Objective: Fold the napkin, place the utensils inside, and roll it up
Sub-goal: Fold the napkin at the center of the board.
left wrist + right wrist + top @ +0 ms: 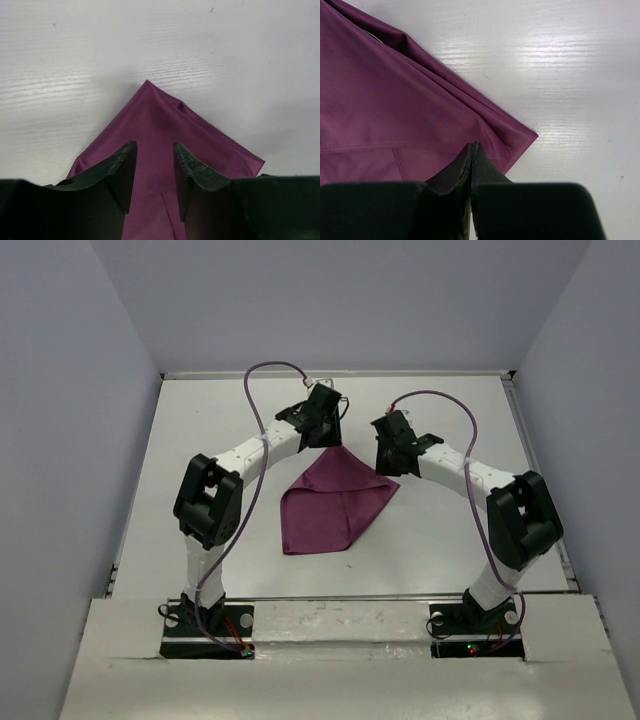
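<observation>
Plum-purple cloth: the napkin (330,505) lies flat mid-worktop (450,550), folded over itself into an uneven, angular shape, its near edge facing the arm bases. No utensils show in any view. Judgement: the fold is the step in hand, and loading and rolling are not yet begun. Moving outward, the right arm (470,475) reaches to the napkin's right corner. The right jaws are clenched tight, tips down over the cloth just inside that corner, with a small pucker beside them. Cannot tell whether a fold is pinched between them or only lies under. Farther out, the left arm (255,450) hangs over the far corner. The left jaws are parted and grasp nothing; a hemmed seam runs on the cloth below the gap between the two fingers (122,167). Beyond that corner there is only bare white worktop. Handling (judgement): the fabric looks light, limp and thin with a slight sheen, so it will likely slide on the smooth top, and a deep pinch would drag the lower layer along. The best hold is a corner or hemmed edge, where the stitching gives some bite. Take the top layer alone, lift low, and pin the opposite corner so the fold does not skew.
</observation>
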{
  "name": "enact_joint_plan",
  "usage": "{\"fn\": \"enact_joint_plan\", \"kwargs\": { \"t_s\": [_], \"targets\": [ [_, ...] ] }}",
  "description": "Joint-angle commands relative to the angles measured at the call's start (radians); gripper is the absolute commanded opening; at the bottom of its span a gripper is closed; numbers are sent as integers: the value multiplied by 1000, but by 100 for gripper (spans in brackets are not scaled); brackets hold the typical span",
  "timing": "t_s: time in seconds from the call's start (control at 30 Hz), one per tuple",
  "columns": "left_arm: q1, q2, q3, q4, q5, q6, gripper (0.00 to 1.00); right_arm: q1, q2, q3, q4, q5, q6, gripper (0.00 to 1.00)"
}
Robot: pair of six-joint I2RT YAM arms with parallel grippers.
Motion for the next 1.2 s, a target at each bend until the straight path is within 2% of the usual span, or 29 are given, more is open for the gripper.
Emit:
{"fn": "enact_joint_plan", "kwargs": {
  "t_s": [0.0,0.2,1.17],
  "targets": [
    [6,41,92,7,34,38,47,-3,-7,27,16,11,6,1],
    [6,76,127,4,51,39,46,-3,0,37,12,11,3,1],
    [6,36,60,50,67,42,46,-3,5,41,-8,-20,26,1]
  ]
}}
